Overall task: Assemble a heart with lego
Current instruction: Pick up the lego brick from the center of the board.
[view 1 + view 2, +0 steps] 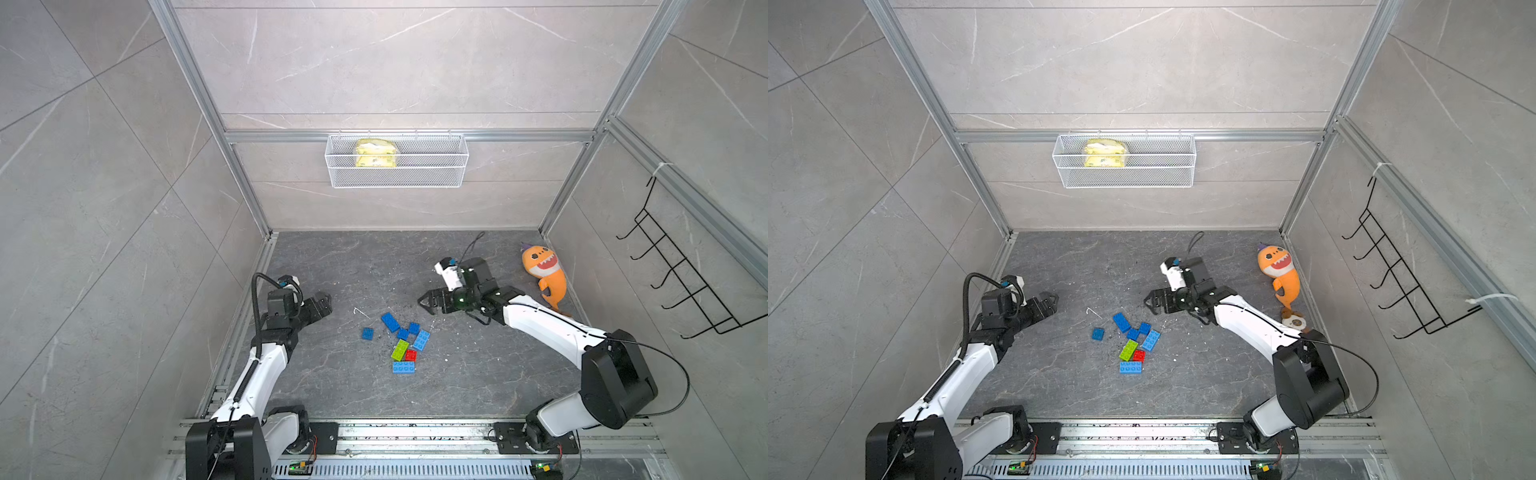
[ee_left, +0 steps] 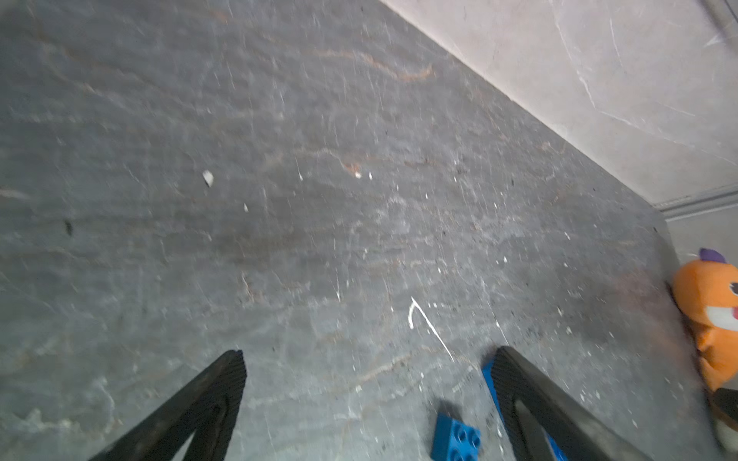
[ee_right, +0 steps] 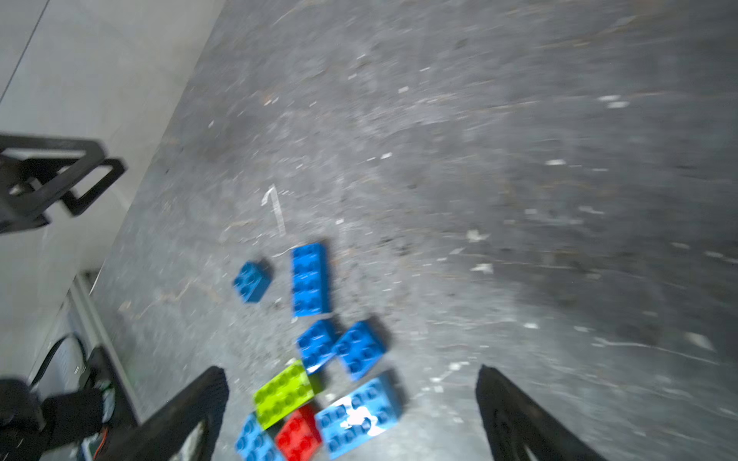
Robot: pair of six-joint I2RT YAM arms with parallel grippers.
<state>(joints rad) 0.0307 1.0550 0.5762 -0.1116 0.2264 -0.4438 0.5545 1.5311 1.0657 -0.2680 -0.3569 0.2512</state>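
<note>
Left gripper (image 1: 324, 300) and right gripper (image 1: 424, 302) both gape wide, holding nothing. Lego (image 1: 402, 334) lies scattered on the floor (image 1: 340, 374) between them; the heart looks unstarted. Next you need a squared, centred grab on one.

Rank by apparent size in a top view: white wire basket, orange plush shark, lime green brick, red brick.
1. White wire basket (hung higher, nearer the camera).
2. Orange plush shark.
3. Lime green plastic brick.
4. Red plastic brick.
</note>
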